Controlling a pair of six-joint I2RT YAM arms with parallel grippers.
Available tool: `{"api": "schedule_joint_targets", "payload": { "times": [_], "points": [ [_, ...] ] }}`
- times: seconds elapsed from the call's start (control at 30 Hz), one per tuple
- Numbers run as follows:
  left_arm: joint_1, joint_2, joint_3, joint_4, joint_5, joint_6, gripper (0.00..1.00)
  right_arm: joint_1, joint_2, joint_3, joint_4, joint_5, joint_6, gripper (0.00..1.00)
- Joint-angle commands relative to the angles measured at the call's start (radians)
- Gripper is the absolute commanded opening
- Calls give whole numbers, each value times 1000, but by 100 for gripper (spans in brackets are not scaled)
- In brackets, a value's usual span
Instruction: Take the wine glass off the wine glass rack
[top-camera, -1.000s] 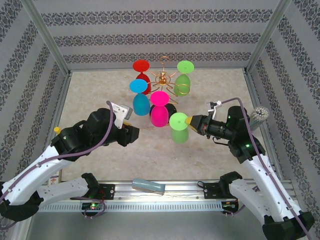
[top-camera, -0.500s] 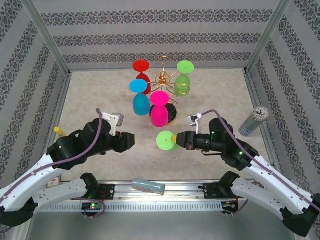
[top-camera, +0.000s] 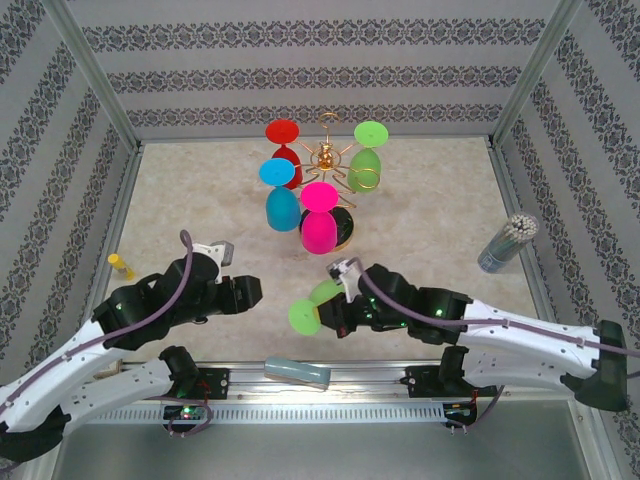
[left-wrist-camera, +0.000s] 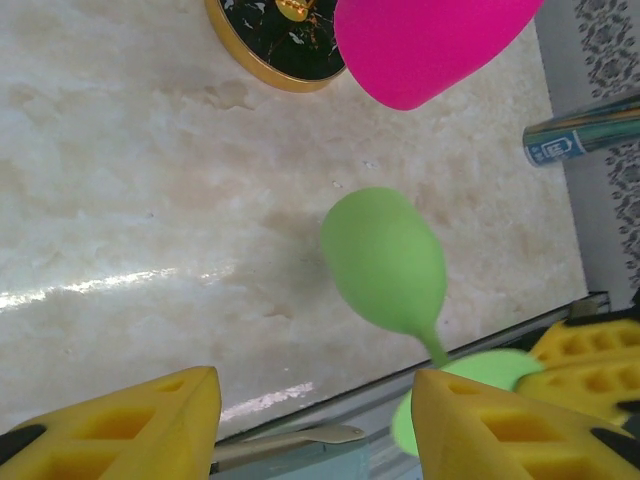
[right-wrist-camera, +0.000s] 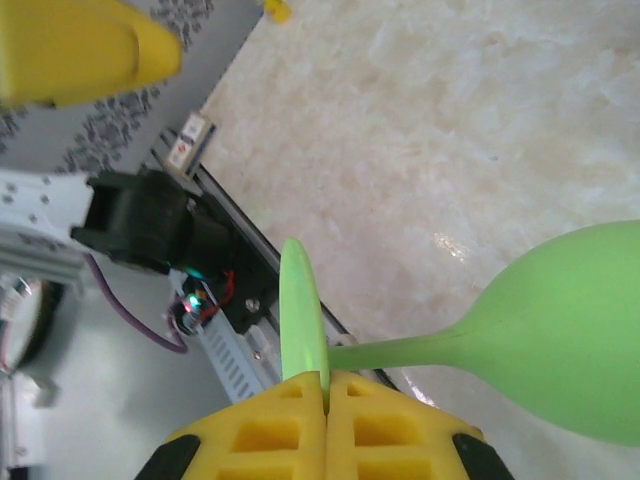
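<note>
Since the earlier frame the wine glass (top-camera: 304, 316) has travelled from beside the wine glass rack (top-camera: 330, 160) to the near edge of the marbled tabletop (top-camera: 430, 200) and is now held tipped sideways, patterned walls (top-camera: 300, 80) around. The right gripper (right-wrist-camera: 327, 385) reaches low and leftward, jaws clenched on the rim of the foot. The left gripper (left-wrist-camera: 315, 400) faces it, jaws released and empty.

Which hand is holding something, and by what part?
Right hand grips the light green wine glass by its foot; left hand is empty.
</note>
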Motion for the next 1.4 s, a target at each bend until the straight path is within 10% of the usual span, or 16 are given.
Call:
{"api": "schedule_joint_targets", "payload": {
  "times": [0.0,0.77,1.37],
  "points": [
    [-14,-40,-12,-56,0,-97,55,76,56,67,58,144,-112,0],
    [-14,-41,20,-242,51,-203,58,300,386,187,253,485,-380,0],
    [-12,-69,-72,-77,123,-334,56,367,493,162,424,712,-559,0]
  ]
}}
